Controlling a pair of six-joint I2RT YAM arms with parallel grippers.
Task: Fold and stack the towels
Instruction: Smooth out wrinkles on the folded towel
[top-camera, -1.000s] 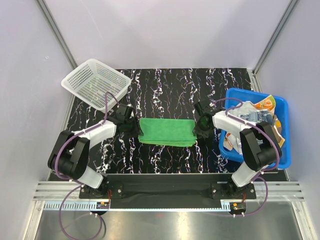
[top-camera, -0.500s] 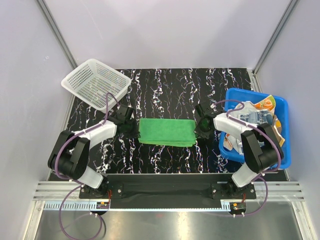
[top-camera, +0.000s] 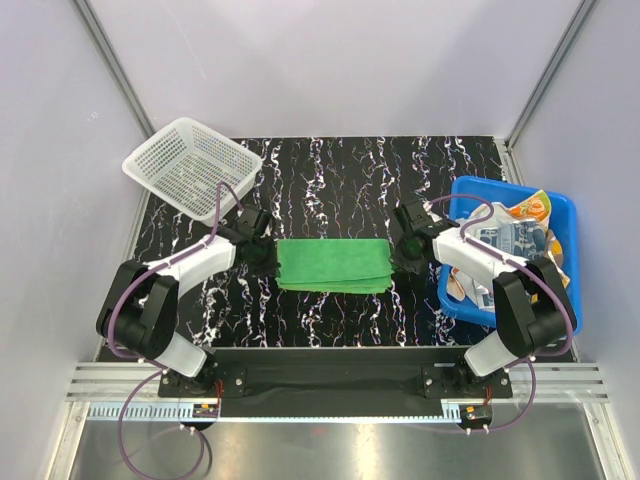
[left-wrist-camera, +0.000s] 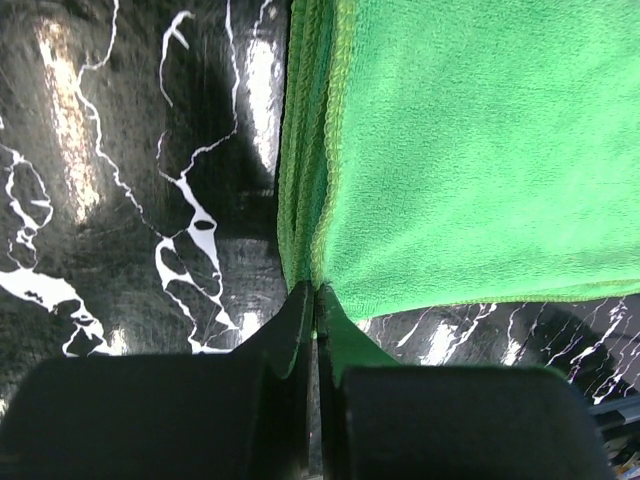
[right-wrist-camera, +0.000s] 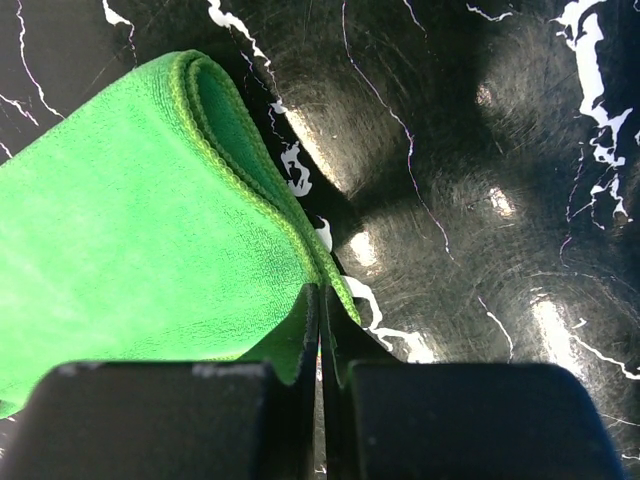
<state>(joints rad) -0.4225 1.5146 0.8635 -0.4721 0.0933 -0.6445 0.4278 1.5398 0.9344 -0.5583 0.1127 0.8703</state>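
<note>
A folded green towel (top-camera: 333, 264) lies flat on the black, white-veined desk (top-camera: 330, 180), roughly midway between the 2 arms and well apart from both containers; its long sides run left to right. The left pincer (top-camera: 264, 257) sits low at the towel's left short edge, and the right pincer (top-camera: 399, 254) at its right short edge. In the left wrist view the left pincer (left-wrist-camera: 316, 300) has its 2 fingers pressed together with no visible gap, nipping a corner of the green towel (left-wrist-camera: 470, 150), whose stacked, stitched hems (left-wrist-camera: 310, 150) run away from the fingertips. In the right wrist view the right pincer (right-wrist-camera: 320, 300) is likewise closed tight, pinching the green towel (right-wrist-camera: 140, 230) at a corner, just beside a rounded fold (right-wrist-camera: 200, 75) where the layers curl over. Both ends of the cloth rest on or very near the desk surface. At the far left corner of the desk stands a white mesh basket (top-camera: 190, 165), tilted. At the right edge a blue tub (top-camera: 565, 300) holds a heap of crumpled packets (top-camera: 505, 232), with orange and pale printed packaging showing; the right arm's forearm crosses in front of part of it.
</note>
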